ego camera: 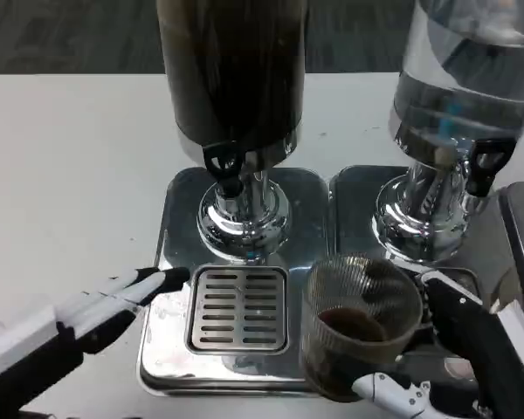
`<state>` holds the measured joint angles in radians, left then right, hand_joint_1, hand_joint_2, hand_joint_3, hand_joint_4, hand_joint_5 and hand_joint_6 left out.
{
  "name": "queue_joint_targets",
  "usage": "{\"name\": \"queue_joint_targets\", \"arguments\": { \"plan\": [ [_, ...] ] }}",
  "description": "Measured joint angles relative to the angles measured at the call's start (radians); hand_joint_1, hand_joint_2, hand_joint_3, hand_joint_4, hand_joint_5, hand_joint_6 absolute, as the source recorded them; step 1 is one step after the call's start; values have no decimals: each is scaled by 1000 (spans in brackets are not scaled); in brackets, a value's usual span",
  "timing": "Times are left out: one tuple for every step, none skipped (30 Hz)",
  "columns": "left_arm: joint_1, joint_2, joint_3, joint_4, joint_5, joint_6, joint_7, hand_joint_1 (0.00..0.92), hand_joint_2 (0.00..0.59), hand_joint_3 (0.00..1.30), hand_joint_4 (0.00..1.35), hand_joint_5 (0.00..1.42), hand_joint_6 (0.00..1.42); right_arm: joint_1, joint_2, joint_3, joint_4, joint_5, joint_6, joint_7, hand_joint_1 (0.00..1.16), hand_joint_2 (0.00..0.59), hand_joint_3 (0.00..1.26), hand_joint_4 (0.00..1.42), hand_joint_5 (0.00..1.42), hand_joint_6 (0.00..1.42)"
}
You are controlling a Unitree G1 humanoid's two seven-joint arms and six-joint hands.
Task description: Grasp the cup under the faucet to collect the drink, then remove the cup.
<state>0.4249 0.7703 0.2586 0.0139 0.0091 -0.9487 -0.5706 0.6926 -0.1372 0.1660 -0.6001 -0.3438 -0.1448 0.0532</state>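
Head view: right hand (458, 358) around cup (360, 323).

White table (70, 157): two drink dispensers side by side on steel bases. Dark dispenser (233, 70), tank of dark liquid, black faucet (223, 161) above a slotted drip grate (237, 307) set in its steel tray (170, 262). Clear dispenser (467, 78) to the right, with its own black faucet (487, 164). Ribbed transparent cup (360, 323), some dark drink in the bottom, held upright by the right hand (445, 358), right of the grate, not under either faucet. Left hand (113, 301) holds nothing, fingers extended, tips at the tray's left edge
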Motion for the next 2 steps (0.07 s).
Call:
{"name": "queue_joint_targets", "arguments": {
  "plan": [
    [0,0,0,0,0,0,0,0,95,5,0,0,26,0,1,0,0,0,0,0,734,256,462,489,584,616],
    [0,0,-1,0,-1,1,0,0,94,5,0,0,26,0,2,0,0,0,0,0,734,256,462,490,584,616]
  ]
}}
